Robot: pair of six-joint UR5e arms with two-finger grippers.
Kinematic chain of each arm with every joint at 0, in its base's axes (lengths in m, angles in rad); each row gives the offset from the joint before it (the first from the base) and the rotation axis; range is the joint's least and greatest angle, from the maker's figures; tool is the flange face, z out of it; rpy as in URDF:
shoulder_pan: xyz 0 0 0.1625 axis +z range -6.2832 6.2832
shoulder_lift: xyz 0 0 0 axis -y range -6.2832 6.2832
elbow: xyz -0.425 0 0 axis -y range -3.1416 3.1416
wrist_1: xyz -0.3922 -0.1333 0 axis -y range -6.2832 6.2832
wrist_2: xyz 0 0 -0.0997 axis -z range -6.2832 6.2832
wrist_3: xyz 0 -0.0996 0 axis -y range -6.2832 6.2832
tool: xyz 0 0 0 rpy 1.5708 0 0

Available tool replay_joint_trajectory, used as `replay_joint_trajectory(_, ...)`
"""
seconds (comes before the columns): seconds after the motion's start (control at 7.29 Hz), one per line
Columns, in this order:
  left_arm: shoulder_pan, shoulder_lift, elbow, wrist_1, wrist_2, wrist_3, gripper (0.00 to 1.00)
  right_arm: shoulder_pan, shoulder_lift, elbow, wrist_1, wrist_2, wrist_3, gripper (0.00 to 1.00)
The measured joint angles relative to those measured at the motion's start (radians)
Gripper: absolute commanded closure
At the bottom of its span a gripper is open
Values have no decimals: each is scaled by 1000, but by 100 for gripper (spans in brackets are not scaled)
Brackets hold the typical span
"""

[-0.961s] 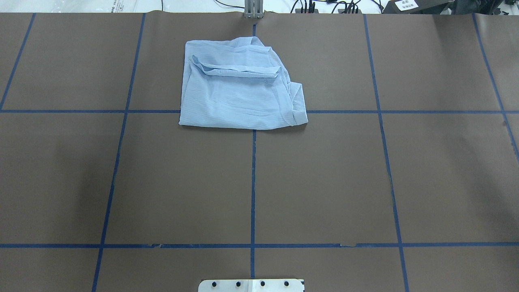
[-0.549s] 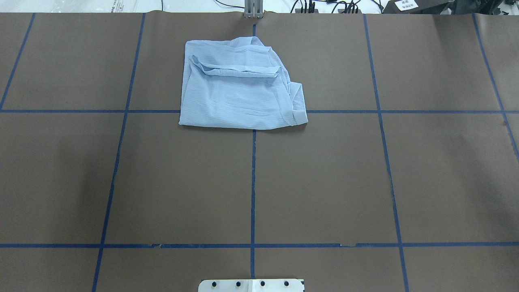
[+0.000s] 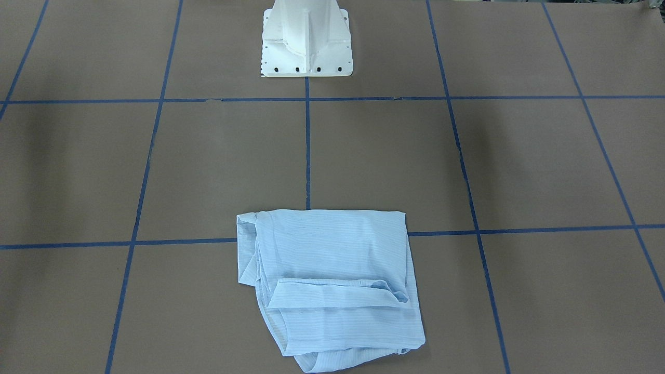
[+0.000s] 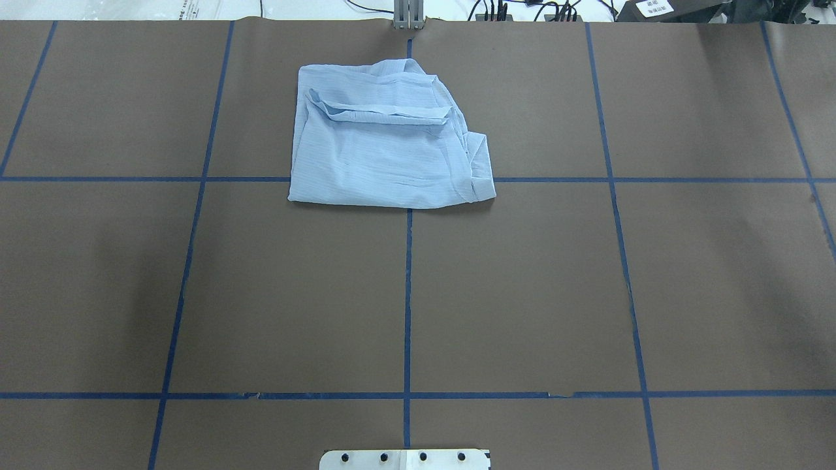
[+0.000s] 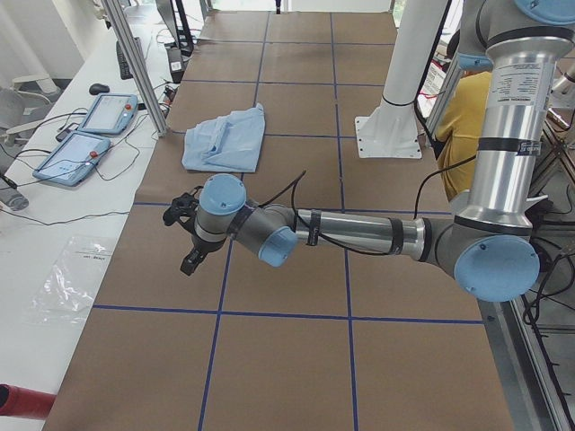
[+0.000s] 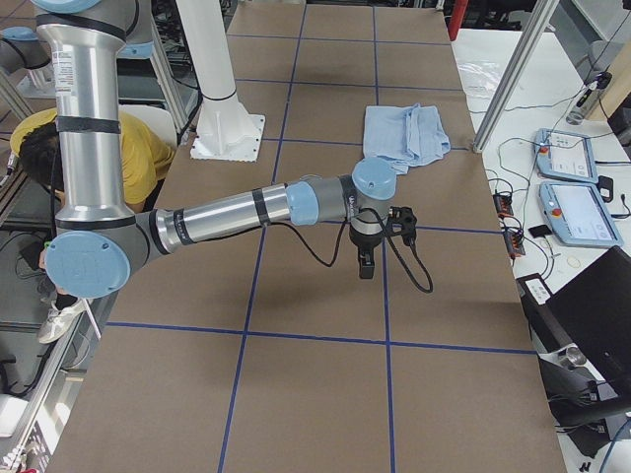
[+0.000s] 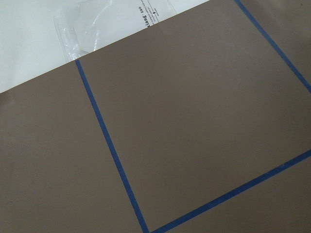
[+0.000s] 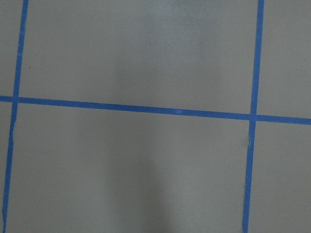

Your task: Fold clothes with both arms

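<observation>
The light blue striped shirt (image 4: 385, 156) lies folded into a rough rectangle at the table's far middle, with a folded strip across its far part. It also shows in the front view (image 3: 327, 259) and both side views (image 5: 223, 142) (image 6: 402, 133). Neither arm touches it. My left gripper (image 5: 184, 238) hangs over bare table out to my left, and my right gripper (image 6: 367, 266) does the same out to my right. Both show only in the side views, and both are open. The wrist views show brown table and blue tape, and the left one also shows the white bench and a clear plastic bag.
The white pedestal base (image 3: 306, 47) stands at the table's near middle. Teach pendants (image 5: 85, 135) and cables lie on the white side bench beyond the far edge, with a clear plastic bag (image 7: 107, 24). A person in yellow (image 5: 463, 126) sits behind the robot.
</observation>
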Motion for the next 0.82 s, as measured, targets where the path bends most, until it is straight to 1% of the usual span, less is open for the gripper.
replay_joint_trajectory(0.82,2,4,-7,-7,6,10,1,-4,11,-13,10,-11,2,0)
